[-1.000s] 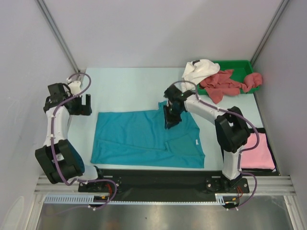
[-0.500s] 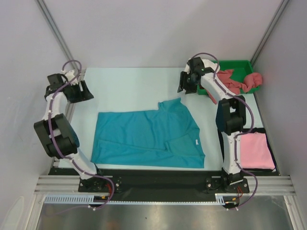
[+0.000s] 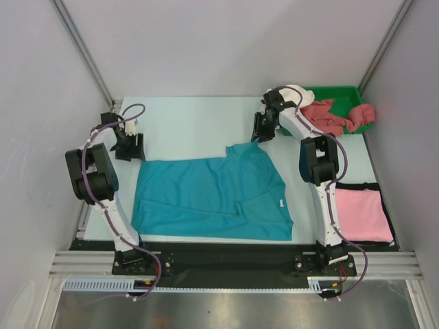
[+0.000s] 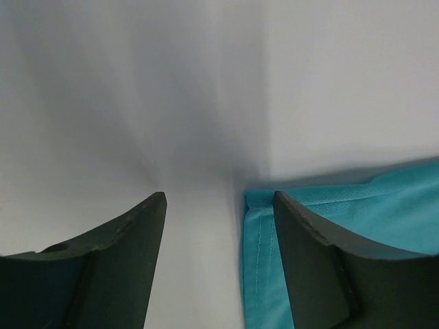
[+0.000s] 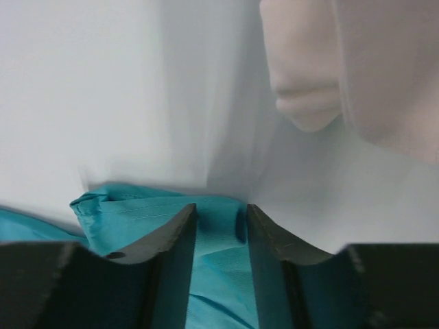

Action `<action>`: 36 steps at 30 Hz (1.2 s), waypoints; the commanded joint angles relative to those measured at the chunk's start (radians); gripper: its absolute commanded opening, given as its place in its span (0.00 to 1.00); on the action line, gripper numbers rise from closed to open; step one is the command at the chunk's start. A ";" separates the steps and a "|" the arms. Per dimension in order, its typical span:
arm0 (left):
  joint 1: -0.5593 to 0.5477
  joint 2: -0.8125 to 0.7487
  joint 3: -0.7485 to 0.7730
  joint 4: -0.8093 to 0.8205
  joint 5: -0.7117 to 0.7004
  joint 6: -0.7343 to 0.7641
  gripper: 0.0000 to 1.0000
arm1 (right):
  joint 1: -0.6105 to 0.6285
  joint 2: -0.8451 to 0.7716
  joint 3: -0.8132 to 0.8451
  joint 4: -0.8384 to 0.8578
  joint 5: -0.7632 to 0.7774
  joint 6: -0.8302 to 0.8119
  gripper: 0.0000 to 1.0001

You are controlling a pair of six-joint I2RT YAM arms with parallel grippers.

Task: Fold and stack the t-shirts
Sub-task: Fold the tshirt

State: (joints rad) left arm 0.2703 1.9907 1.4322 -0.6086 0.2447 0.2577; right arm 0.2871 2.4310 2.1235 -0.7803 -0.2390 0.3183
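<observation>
The teal t-shirt lies spread flat across the middle of the table, its near-right part already laid over itself along a diagonal crease and its far-right corner poking up towards the back. We judge the step in hand to be taking hold of its two far corners for the next fold. The left gripper sits at the far-left corner with its jaws well apart and empty; from its wrist we see the hem running just inside the right-hand finger, so we would shift a little towards the cloth before closing, or the pinch may catch only the very edge. The right gripper hangs over the far-right corner with only a narrow gap between its jaws, teal cloth showing through that gap but not visibly pinched. To do this well we would bite both corners equally deep, take both layers where the cloth is doubled, lift together and keep the far hem taut so that the fold lands square. Behind the right gripper the white t-shirt drapes over the green tray beside the dusty-red t-shirts, and the light pink t-shirt lies folded at the near right
</observation>
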 commanded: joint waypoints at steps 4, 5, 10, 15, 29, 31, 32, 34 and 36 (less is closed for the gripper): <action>-0.014 0.060 0.042 -0.036 -0.021 0.043 0.68 | 0.004 -0.012 0.016 0.021 -0.074 0.010 0.26; -0.014 0.063 0.042 -0.028 0.002 0.041 0.68 | 0.004 -0.016 0.012 0.024 -0.080 0.011 0.20; -0.026 0.060 0.027 -0.063 0.117 0.060 0.56 | 0.006 -0.064 -0.036 0.049 -0.097 0.025 0.10; -0.026 0.002 -0.067 -0.045 0.194 0.092 0.57 | 0.006 -0.127 -0.077 0.064 -0.086 0.019 0.04; -0.025 0.020 -0.068 -0.023 0.206 0.086 0.00 | 0.006 -0.234 -0.186 0.076 -0.069 -0.005 0.00; -0.026 -0.016 -0.093 -0.014 0.215 0.092 0.00 | 0.011 -0.279 -0.256 0.093 -0.062 -0.011 0.00; -0.025 -0.033 -0.101 -0.011 0.219 0.101 0.00 | 0.014 -0.332 -0.287 0.101 -0.060 -0.013 0.00; -0.026 -0.097 -0.131 0.000 0.220 0.112 0.00 | 0.027 -0.392 -0.385 0.125 -0.043 -0.018 0.00; -0.026 -0.153 -0.173 0.007 0.225 0.147 0.00 | 0.038 -0.492 -0.454 0.133 -0.022 -0.028 0.00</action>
State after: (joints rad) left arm 0.2546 1.9491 1.3060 -0.5877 0.4286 0.3489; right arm 0.3000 2.1071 1.7241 -0.6907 -0.2886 0.3191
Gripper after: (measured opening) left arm 0.011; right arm 0.011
